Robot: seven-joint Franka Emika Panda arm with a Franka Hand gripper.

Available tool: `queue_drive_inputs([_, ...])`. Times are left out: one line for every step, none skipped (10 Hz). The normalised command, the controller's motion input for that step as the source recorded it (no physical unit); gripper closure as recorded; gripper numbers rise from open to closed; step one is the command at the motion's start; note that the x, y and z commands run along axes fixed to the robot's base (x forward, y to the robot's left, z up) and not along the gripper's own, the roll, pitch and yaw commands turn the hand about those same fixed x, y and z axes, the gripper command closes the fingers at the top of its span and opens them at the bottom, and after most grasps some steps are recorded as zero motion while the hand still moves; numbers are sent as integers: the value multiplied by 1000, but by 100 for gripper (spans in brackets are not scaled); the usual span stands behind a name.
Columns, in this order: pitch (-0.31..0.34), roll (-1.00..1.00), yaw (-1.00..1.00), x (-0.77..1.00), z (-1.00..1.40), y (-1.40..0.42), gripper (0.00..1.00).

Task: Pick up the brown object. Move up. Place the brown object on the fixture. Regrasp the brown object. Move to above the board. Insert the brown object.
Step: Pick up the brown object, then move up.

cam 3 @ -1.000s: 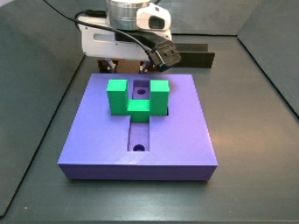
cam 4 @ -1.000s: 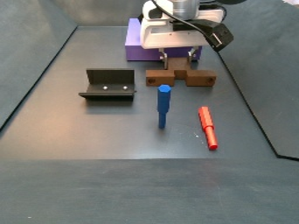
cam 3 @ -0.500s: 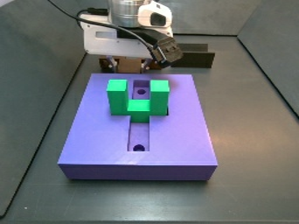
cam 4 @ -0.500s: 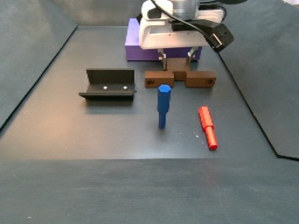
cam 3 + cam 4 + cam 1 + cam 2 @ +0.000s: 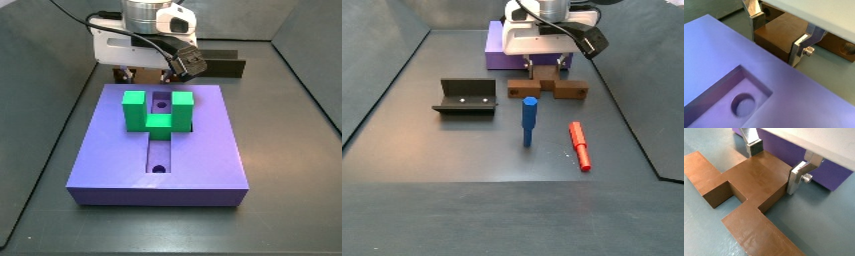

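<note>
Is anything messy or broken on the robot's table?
Nothing looks broken or spilled. The brown object lies flat on the floor beside the board, with the gripper straddling its middle block. The blue peg stands upright, the red peg lies flat, and the fixture sits empty.

Pincer (image 5: 140,72) fingertips hidden behind board (image 5: 201,150); brown object (image 5: 747,188) cut by frame.

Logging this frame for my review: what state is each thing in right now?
gripper: low over the brown object, fingers either side of its middle block, gripping it
brown object: lying flat on the floor
fixture: empty
board: slot holes unfilled
green block: standing on the board
blue peg: upright
red peg: lying down
</note>
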Motion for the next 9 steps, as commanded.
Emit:
queue_drive_inputs([0, 0, 0, 0, 0, 0, 100])
queue_drive_inputs([0, 0, 0, 0, 0, 0, 100])
queue_drive_inputs([0, 0, 0, 0, 0, 0, 100])
queue_drive_inputs([0, 0, 0, 0, 0, 0, 100])
queue_drive_inputs([0, 0, 0, 0, 0, 0, 100])
queue_drive_inputs([0, 0, 0, 0, 833, 0, 100])
queue_drive_inputs([5, 11, 37, 7, 831, 67, 100])
queue_drive_inputs([55, 8, 43, -38, 692, 77, 100])
queue_drive_inputs([43, -30, 20, -8, 322, 14, 100])
